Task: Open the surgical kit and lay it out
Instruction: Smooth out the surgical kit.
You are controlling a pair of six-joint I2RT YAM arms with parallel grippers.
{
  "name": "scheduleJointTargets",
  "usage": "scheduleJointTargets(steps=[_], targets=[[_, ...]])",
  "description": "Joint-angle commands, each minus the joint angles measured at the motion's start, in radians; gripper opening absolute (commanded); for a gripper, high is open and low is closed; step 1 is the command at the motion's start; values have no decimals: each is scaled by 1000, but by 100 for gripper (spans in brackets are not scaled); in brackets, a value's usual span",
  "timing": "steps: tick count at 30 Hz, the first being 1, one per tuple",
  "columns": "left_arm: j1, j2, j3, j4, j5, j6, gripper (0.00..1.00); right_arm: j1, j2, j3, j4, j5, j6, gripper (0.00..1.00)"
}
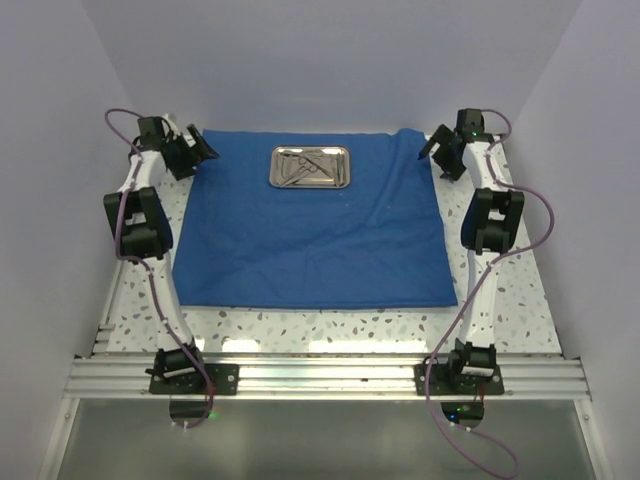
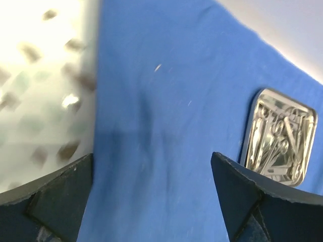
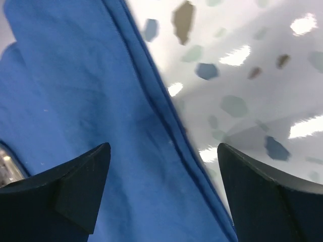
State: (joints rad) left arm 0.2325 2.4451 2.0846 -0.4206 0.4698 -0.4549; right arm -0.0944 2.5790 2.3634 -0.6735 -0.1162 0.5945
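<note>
Royal-blue cloth (image 1: pixel 310 240) lies spread flat over the speckled table (image 1: pixel 330 325) in the top view. The steel tray (image 1: pixel 275 170) sits on its far half, just left of centre, and holds a loose heap of thin steel instruments (image 1: pixel 305 166). The left gripper (image 1: pixel 195 150) hangs at the cloth's far left corner. The right gripper (image 1: pixel 435 150) hangs at the far right corner, where the cloth rises a little.

In the left wrist view, the left gripper (image 2: pixel 151 166) has its two dark fingers spread wide with only flat cloth below them, gripping nothing. The tray (image 2: pixel 250 131) shows off to the right, with ring-handled pieces crossed over each other inside it.

In the right wrist view, the right gripper (image 3: pixel 164 151) is likewise spread wide and empty, above the cloth's hemmed edge. A sliver of the tray (image 3: pixel 5 169) shows at the left border, its contents hidden.
</note>
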Motion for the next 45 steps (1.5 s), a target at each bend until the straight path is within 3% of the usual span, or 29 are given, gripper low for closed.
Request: scheduleJointTargets(steps=[1,6,10,12,13,14,15,16,17,18,21,22,25,32,37,45], targets=[[21,-172,-141,-44,-108,38,100,-19,-83,-73,-57,66,-70,93],[-5,-386,-320,-23,-102,47,100,-13,-357,-242,4,12,-62,94],[-91,-535,-446,-32,-111,58,100,48,-598,-542,84,-69,-13,93],[-161,-607,-559,-6,-115,38,100,121,-720,-672,113,-82,5,85],[-183,-629,-608,21,-106,22,100,148,-756,-722,136,-91,22,74],[-208,-647,-703,70,-82,-11,100,169,-787,-772,164,-133,42,39],[-260,-676,-745,89,-79,-31,100,215,-837,-879,239,-155,104,21],[-284,-687,-826,109,-74,-53,99,240,-849,-935,286,-187,138,6],[-338,-696,-859,152,-69,-83,98,261,-853,-978,325,-241,168,0],[-366,-712,-891,172,-74,-100,97,304,-850,-1044,381,-258,221,0],[-465,-718,-988,255,-86,-157,80,390,-823,-1128,522,-280,298,0],[-485,-716,-1003,272,-91,-169,65,409,-785,-1130,541,-281,312,0],[-541,-695,-1031,312,-97,-214,54,465,-691,-1095,617,-309,349,0],[-624,-696,-1005,292,-105,-229,41,519,-589,-1021,554,-306,326,0],[-639,-741,-1035,257,-100,-212,32,521,-697,-1205,471,-275,266,0],[-654,-808,-1121,217,-86,-162,30,518,-930,-1506,339,-197,177,0]])
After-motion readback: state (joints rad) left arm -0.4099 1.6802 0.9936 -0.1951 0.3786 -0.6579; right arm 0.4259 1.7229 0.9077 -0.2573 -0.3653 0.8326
